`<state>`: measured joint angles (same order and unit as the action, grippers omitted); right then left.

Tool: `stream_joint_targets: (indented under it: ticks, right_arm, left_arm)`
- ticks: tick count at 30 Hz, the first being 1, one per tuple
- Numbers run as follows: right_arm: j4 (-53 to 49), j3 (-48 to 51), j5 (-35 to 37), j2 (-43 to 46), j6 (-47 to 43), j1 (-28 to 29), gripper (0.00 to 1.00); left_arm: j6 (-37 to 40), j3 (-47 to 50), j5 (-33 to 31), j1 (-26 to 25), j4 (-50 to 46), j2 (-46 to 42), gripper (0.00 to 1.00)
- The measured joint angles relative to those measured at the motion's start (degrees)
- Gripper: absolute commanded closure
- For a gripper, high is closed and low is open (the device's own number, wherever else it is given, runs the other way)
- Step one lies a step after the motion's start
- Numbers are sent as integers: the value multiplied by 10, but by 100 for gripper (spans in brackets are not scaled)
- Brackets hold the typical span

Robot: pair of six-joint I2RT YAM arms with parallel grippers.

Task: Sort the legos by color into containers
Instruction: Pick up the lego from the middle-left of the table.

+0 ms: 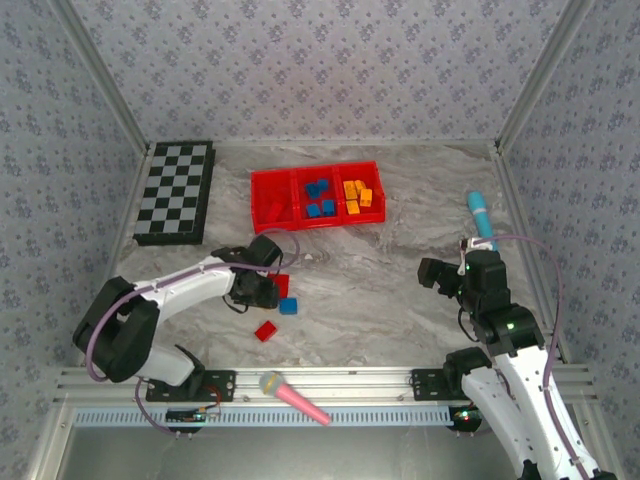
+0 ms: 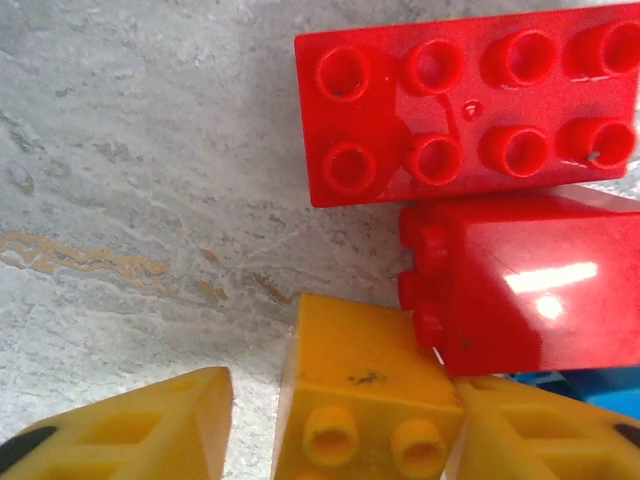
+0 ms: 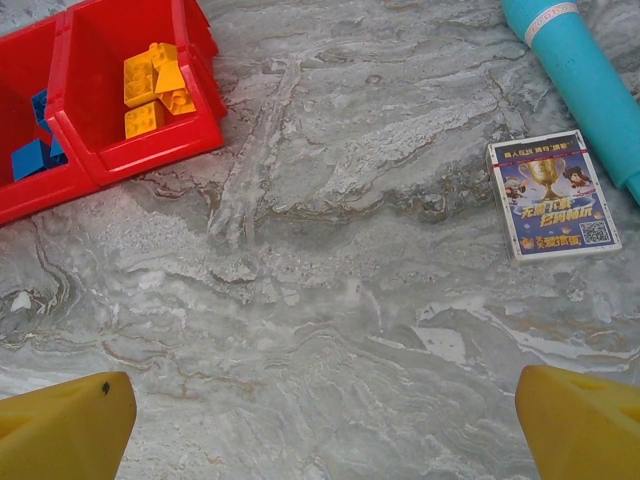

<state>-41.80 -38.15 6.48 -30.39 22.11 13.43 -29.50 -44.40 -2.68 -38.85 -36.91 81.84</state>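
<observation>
In the left wrist view an orange-yellow lego (image 2: 365, 390) lies between my left gripper's (image 2: 340, 430) yellow fingers. The right finger touches it and a small gap remains at the left finger. Two red legos (image 2: 465, 110) (image 2: 520, 285) lie just beyond it. From above, the left gripper (image 1: 262, 290) is low over the table, with a blue lego (image 1: 288, 306) and a red lego (image 1: 266, 331) close by. The red tray (image 1: 256, 200) holds a red piece (image 1: 276, 210), blue legos (image 1: 320, 198) and orange legos (image 1: 357, 195) in separate containers. My right gripper (image 3: 325, 420) stands open over bare table.
A checkered board (image 1: 175, 192) lies at the back left. A pink microphone (image 1: 295, 397) rests on the front rail. At the right are a teal microphone (image 1: 480, 215) and a small card box (image 3: 553, 195). The tray's corner (image 3: 150, 150) lies at the right wrist view's upper left.
</observation>
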Motion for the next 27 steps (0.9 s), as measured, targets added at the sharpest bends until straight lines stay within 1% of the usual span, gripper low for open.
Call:
stream_joint_targets:
  ticks: [4,6,7,9,11,14,17,21,24,27]
  right_arm:
    - [0,0,0,-1,0,0,1]
    - [0,0,0,-1,0,0,1]
    - [0,0,0,-1,0,-1,1]
    - [0,0,0,-1,0,-1,1]
    - [0,0,0,-1,0,-2,0]
    - [0,0,0,-1,0,-3,1]
    - [0,0,0,-1,0,-4,1]
    - [0,0,0,-1,0,-4,1]
    - [0,0,0,-1,0,-4,1]
    - [0,0,0,-1,0,-4,1]
  left_arm:
    - [-1,0,1,6,4,9,55]
    - [-5,0,2,7,6,14,59]
    - [-9,0,1,8,7,16,62]
    - [-17,0,1,9,6,16,74]
    - [-26,0,0,9,6,12,79]
    - [-38,0,-3,8,-9,-5,80]
    - [-51,-6,-12,2,-32,-50,80]
    - [-66,-54,-22,-4,-56,-104,77]
    - [-70,-111,-29,-5,-52,-104,76]
    - [-70,-185,-32,-5,-50,-61,75]
